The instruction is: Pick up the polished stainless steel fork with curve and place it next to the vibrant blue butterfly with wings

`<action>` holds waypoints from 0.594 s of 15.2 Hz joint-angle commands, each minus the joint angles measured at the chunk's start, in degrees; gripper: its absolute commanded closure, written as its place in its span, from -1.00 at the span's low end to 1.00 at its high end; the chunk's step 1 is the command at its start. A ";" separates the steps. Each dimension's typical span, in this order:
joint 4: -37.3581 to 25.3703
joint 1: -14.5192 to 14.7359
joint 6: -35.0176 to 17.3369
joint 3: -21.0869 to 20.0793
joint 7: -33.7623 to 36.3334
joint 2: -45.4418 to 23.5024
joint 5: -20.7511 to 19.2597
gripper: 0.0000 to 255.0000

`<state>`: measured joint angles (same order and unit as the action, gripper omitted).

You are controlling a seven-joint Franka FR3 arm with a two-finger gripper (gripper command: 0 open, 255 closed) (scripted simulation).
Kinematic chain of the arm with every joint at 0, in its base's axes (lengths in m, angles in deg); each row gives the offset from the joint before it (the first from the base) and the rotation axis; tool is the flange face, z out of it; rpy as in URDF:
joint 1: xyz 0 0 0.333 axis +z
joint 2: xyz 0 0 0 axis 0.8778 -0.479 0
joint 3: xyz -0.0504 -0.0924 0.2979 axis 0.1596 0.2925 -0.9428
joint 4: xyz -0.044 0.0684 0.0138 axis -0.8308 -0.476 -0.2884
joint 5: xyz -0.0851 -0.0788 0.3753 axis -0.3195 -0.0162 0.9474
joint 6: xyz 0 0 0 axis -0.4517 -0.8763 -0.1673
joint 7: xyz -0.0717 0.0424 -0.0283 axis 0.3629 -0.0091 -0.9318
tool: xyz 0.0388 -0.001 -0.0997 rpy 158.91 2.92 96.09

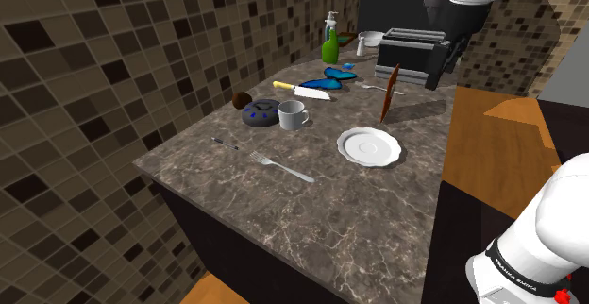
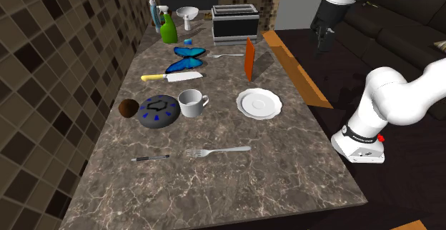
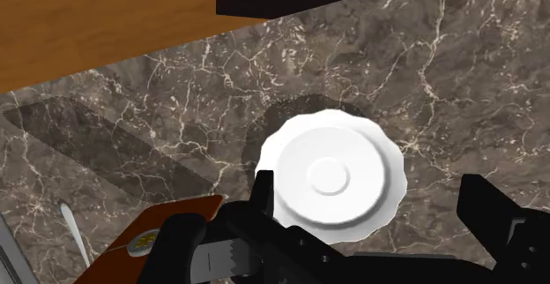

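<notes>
The jaws hang high above the bench (image 1: 208,175), spread wide, holding nothing and touching nothing. In the wrist view the two black fingers (image 3: 263,198) stand well apart, with the white plate (image 3: 330,175) far beneath and between them. That height looks like a safe pose that keeps them clear of the upright brown board (image 1: 389,92) and the toaster (image 1: 411,47), which stand lower down and off to one side of the jaws.

The fork (image 1: 283,168) that the task seems to mean lies flat on bare bench, well apart from the jaws and beyond the plate, with a pen (image 1: 225,143) just past it. Nothing crowds it, so a straight drop from above looks workable.

A second fork (image 1: 382,87) lies close to the board, already near the blue butterfly (image 1: 330,77), which is why I take the far fork as the target. The butterfly rests on the bench past the board from the jaws, with a knife (image 1: 302,90) just beside it and a mug (image 1: 292,114) farther on. The fork will probably need setting down where those leave room.
</notes>
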<state>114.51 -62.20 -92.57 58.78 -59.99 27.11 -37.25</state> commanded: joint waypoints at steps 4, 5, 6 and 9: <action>1.03 0.74 -4.53 -1.89 2.41 -3.58 1.61 -1.00; 1.23 0.97 -6.04 -2.52 3.19 -4.91 2.10 -1.00; 1.35 1.21 -7.53 -3.14 3.97 -6.29 2.55 -1.00; 1.29 1.85 -11.96 -5.04 6.23 -10.76 3.76 -1.00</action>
<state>116.10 -60.54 -103.14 54.31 -54.46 17.89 -33.86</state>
